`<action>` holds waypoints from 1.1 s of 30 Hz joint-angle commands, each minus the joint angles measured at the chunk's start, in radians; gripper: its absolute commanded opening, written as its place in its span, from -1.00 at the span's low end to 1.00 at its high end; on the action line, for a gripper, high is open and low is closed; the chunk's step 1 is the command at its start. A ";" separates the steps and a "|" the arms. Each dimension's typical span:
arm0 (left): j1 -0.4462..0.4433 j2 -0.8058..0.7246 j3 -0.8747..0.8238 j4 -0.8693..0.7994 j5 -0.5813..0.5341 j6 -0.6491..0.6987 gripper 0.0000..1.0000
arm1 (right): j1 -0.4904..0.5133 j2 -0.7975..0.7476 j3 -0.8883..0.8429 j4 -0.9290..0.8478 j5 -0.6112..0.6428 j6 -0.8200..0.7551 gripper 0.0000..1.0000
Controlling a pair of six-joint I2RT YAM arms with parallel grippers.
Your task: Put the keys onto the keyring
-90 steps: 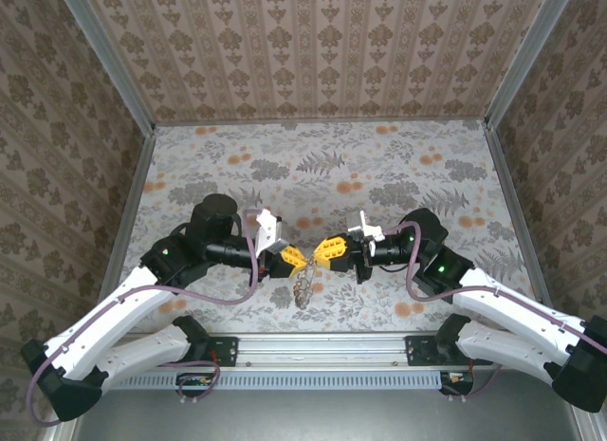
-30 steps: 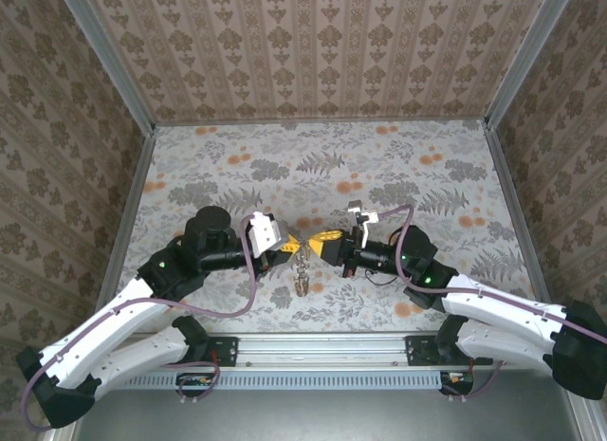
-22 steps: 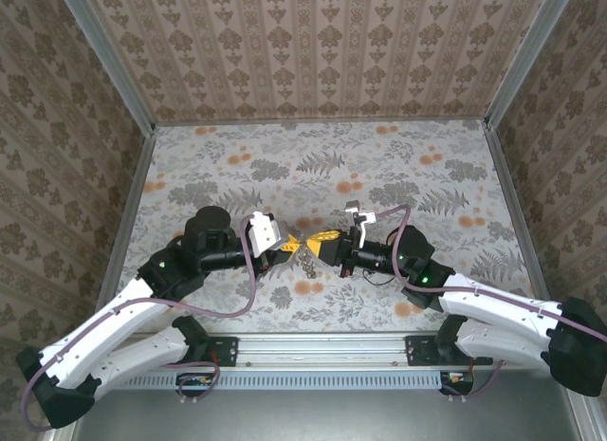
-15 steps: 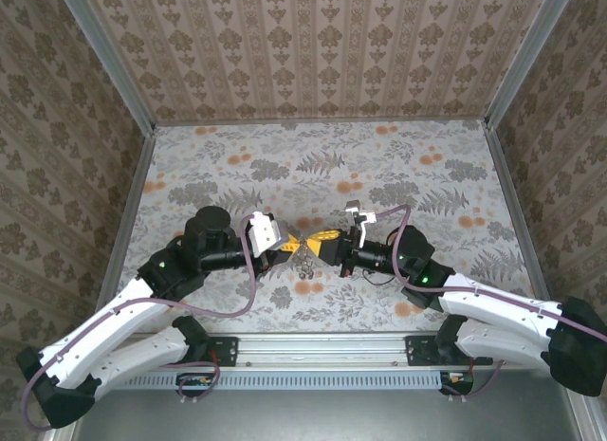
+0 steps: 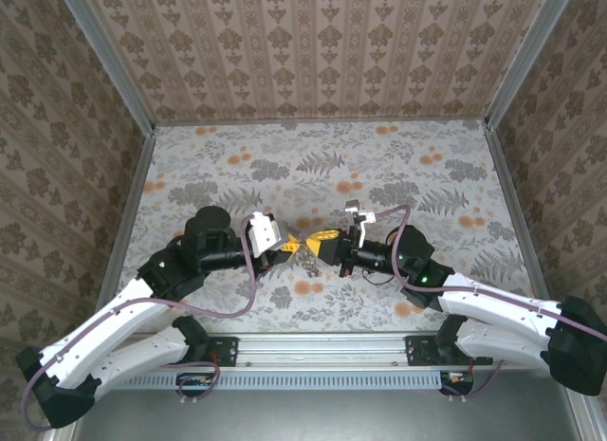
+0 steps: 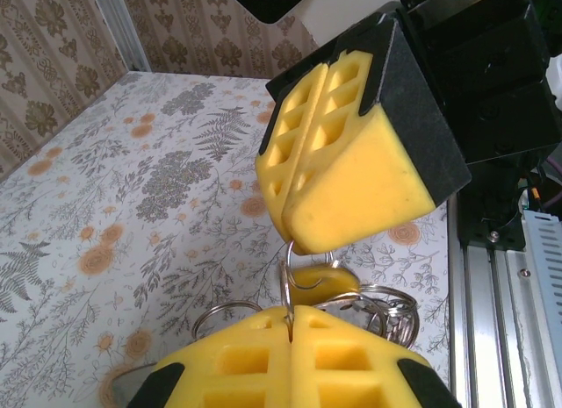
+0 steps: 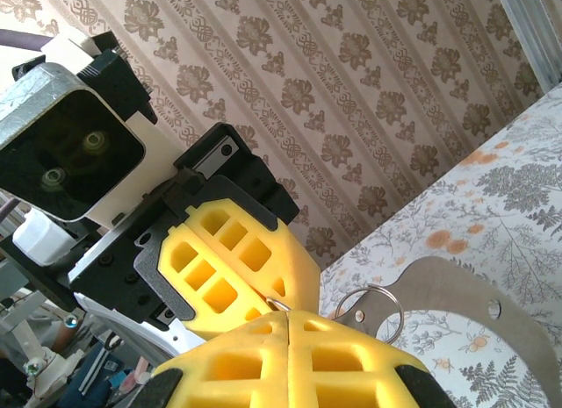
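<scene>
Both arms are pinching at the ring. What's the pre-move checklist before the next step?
1. Left gripper shut on the keyring: ok.
2. Right gripper shut on the same wire: ok.
3. Gap between the two grippers: not ok, they all but touch tip to tip.
4. Keys hanging below the grippers: ok.
5. A key already threaded onto the keyring: cannot tell.
6. Keys clear of the table: ok.
</scene>
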 commanded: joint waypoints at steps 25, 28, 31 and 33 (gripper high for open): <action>-0.024 -0.012 0.018 -0.004 0.093 0.049 -1.00 | 0.001 0.008 0.074 -0.129 0.118 -0.024 -1.00; -0.025 -0.009 0.025 -0.012 0.100 0.055 -1.00 | 0.001 0.018 0.090 -0.163 0.120 -0.020 -1.00; -0.026 -0.006 0.026 -0.015 0.105 0.057 -1.00 | 0.000 0.040 0.127 -0.228 0.109 -0.025 -1.00; -0.026 -0.005 0.029 -0.017 0.106 0.059 -1.00 | 0.001 0.048 0.137 -0.245 0.105 -0.023 -1.00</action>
